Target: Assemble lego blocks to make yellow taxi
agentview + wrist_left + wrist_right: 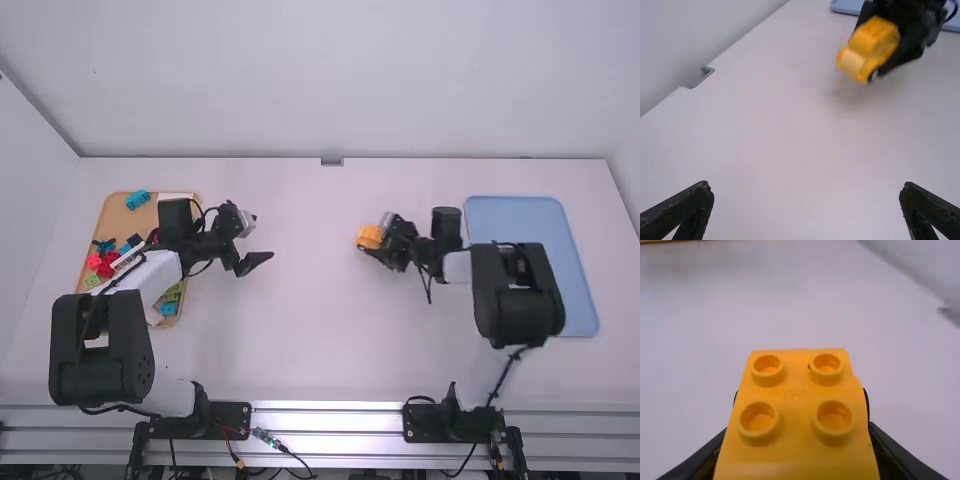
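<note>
Over the table's middle right, my right gripper (375, 236) is shut on a yellow block piece (369, 238). In the left wrist view this yellow piece (871, 42) looks stepped, with a dark round wheel low on its side. Four-studded and seen close, the yellow piece (795, 390) sits between the fingers of my right gripper (801, 399) in the right wrist view. My left gripper (262, 238) stands open just right of the wooden tray, holding nothing. From its own wrist camera, the left gripper (806, 187) has its fingers wide apart over bare table.
A wooden tray (116, 207) at the left holds several loose blocks in red, blue, green and white, partly covered by the left arm. At the right lies a blue tray (514, 217), with the right arm over its near left part. Walls border the table's far edge.
</note>
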Controlling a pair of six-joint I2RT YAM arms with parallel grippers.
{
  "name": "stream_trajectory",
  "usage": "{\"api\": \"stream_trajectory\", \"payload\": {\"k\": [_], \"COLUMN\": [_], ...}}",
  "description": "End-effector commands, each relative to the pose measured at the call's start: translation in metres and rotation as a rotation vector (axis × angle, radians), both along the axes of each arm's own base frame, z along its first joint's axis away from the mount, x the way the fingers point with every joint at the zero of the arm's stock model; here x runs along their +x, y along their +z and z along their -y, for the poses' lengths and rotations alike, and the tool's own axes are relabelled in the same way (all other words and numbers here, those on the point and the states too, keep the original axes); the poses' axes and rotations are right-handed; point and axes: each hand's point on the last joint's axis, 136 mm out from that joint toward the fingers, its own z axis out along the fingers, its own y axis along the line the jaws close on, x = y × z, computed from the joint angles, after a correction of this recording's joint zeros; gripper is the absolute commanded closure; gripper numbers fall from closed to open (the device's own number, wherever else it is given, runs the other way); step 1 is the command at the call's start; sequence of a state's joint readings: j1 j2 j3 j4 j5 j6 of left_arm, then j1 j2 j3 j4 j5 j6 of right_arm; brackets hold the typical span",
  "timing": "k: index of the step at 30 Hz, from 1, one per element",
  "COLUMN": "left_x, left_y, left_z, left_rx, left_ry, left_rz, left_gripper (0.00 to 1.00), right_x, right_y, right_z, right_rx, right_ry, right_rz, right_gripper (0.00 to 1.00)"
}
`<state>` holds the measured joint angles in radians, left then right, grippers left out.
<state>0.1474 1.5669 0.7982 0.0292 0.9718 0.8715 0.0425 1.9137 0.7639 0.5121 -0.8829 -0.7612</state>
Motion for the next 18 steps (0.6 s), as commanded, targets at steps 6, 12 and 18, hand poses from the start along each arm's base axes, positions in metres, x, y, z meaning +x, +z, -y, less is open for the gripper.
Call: {"api": "stream_trajectory", "payload": {"k": [6,12,18], "left_x": [0.003,0.005,0.005], "left_y": [0.007,0.011,0.01], "left_z": [0.0,0.0,0.002], "left_rx": [-0.001,-0.004,0.0], "left_ry": [-0.001,-0.002,-0.007], "left_rz": [0.043,0.063,0.062], "left_gripper": [0.01,0.01,0.01], "right_x": [0.006,-0.016,-0.029], "right_y": [0.044,0.062,0.047], "right_z": [0.153,0.239,0.279], "right_rx": [-0.129,-0.111,-0.111], "right_ry": [-0.574,-0.866,-0.974], "right_rz": [0.065,0.064,0.007], "right_gripper": [0.55,0.46,0.48]}}
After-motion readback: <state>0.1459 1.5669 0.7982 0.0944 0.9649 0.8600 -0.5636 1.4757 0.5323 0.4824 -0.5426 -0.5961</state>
